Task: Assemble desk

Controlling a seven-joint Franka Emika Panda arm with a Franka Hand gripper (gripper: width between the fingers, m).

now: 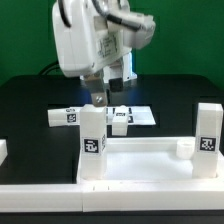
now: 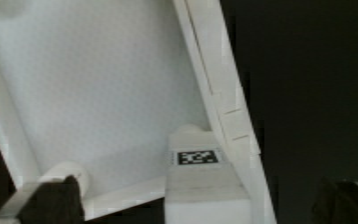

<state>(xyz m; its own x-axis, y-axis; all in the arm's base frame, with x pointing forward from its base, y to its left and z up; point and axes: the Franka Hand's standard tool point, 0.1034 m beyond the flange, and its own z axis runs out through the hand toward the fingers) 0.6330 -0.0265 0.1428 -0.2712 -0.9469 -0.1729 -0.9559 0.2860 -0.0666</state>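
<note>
The white desk top (image 1: 140, 160) lies rim-up at the front of the table. One white leg (image 1: 93, 135) with a square tag stands upright at its near corner on the exterior view's left. A second leg (image 1: 208, 132) stands at the near corner on the right. Two more legs (image 1: 65, 117) (image 1: 120, 119) lie behind the top. My gripper (image 1: 97, 97) hangs just above the left standing leg. In the wrist view the desk top (image 2: 87, 90) fills the frame, and the gripper (image 2: 202, 205) straddles the leg (image 2: 202, 165) with dark fingers (image 2: 51, 200) apart from its sides, open.
The marker board (image 1: 143, 113) lies flat on the black table behind the desk top, next to the two lying legs. A round socket stub (image 1: 183, 147) rises inside the top by the right leg. A white block (image 1: 3, 152) sits at the exterior view's left edge.
</note>
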